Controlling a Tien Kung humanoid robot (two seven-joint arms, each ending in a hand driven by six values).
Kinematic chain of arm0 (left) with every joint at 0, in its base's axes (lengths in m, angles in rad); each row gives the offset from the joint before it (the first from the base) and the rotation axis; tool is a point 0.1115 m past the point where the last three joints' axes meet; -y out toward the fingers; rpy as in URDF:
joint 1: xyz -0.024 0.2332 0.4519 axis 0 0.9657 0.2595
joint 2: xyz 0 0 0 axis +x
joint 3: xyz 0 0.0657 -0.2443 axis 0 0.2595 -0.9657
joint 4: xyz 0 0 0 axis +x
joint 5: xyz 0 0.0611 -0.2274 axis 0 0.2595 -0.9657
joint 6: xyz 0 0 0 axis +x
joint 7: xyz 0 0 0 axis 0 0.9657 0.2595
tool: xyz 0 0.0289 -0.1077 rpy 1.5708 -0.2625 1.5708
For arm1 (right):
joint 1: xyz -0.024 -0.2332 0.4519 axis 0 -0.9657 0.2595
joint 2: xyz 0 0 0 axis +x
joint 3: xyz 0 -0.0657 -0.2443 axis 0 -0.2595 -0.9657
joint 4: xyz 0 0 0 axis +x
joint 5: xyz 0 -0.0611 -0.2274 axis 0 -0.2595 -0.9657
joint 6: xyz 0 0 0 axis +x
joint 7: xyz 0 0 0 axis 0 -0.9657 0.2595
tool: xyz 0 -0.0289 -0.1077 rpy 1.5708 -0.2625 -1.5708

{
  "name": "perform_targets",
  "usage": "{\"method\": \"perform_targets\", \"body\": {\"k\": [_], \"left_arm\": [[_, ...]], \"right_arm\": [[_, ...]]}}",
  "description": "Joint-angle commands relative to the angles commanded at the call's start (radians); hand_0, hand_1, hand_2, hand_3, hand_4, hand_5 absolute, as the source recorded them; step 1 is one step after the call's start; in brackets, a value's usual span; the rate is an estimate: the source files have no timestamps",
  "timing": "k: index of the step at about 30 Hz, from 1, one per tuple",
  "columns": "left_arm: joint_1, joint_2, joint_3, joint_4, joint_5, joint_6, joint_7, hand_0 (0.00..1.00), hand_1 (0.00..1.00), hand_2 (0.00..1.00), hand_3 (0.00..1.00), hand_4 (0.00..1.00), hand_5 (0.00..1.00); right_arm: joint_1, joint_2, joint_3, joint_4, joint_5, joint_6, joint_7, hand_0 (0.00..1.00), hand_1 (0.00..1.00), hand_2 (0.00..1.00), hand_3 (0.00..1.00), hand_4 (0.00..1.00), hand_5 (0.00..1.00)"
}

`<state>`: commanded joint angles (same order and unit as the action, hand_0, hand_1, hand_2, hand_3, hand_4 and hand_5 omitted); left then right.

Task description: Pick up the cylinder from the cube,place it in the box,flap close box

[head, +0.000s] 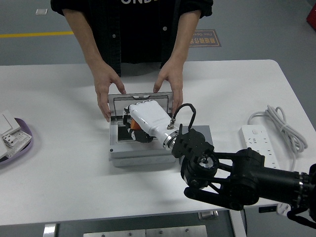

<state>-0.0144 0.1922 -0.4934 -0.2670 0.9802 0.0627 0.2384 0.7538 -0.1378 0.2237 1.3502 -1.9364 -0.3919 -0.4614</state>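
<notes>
One right hand (143, 118) grasping one orange cylinder (133, 125), one box (143, 148), two person's hands (104, 94)

I see a white table (59, 163) with rounded far corners filling most of my view, and beyond its far edge a grey floor (261, 29) crossed by a yellow line (34, 34) past the far left corner, with a reddish floor sign (203, 38) behind the far edge; the light is even and soft
</notes>
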Motion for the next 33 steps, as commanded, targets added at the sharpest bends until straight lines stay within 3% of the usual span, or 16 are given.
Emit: {"method": "perform_targets", "body": {"k": [17,18,24,25,30,31,33], "left_arm": [[-0.002,0.001,-0.006,0.001,0.012,0.002,0.003,0.515,0.561,0.565,0.593,0.701,0.319],[-0.002,0.001,-0.006,0.001,0.012,0.002,0.003,0.515,0.561,0.566,0.595,0.702,0.318],[-0.004,0.001,-0.006,0.001,0.013,0.003,0.005,0.515,0.561,0.566,0.595,0.702,0.318],[-0.004,0.001,-0.006,0.001,0.014,0.003,0.005,0.515,0.561,0.566,0.595,0.705,0.321],[-0.004,0.001,-0.006,0.000,0.015,0.003,0.005,0.515,0.561,0.566,0.595,0.705,0.321],[-0.004,0.001,-0.006,0.000,0.015,0.003,0.005,0.514,0.561,0.566,0.594,0.702,0.332],[-0.004,0.000,-0.006,0.000,0.016,0.003,0.005,0.514,0.561,0.566,0.594,0.702,0.332]], "right_arm": [[0.004,0.011,-0.016,-0.021,0.032,-0.010,0.009,0.080,0.302,0.434,0.411,0.018,0.002],[0.004,0.011,-0.016,-0.022,0.036,-0.008,0.009,0.363,0.510,0.561,0.567,0.409,0.002],[0.003,0.011,-0.015,-0.029,0.060,0.000,0.020,0.363,0.510,0.561,0.567,0.409,0.002],[0.002,0.011,-0.014,-0.030,0.062,0.001,0.021,0.625,0.615,0.635,0.644,0.500,0.121],[-0.001,0.010,-0.010,-0.031,0.065,0.000,0.028,0.625,0.615,0.635,0.644,0.500,0.121],[-0.002,0.010,-0.009,-0.032,0.066,-0.002,0.030,0.654,0.624,0.650,0.656,0.478,0.207],[-0.004,0.009,-0.005,-0.033,0.066,-0.010,0.040,0.654,0.624,0.650,0.656,0.478,0.207]]}}
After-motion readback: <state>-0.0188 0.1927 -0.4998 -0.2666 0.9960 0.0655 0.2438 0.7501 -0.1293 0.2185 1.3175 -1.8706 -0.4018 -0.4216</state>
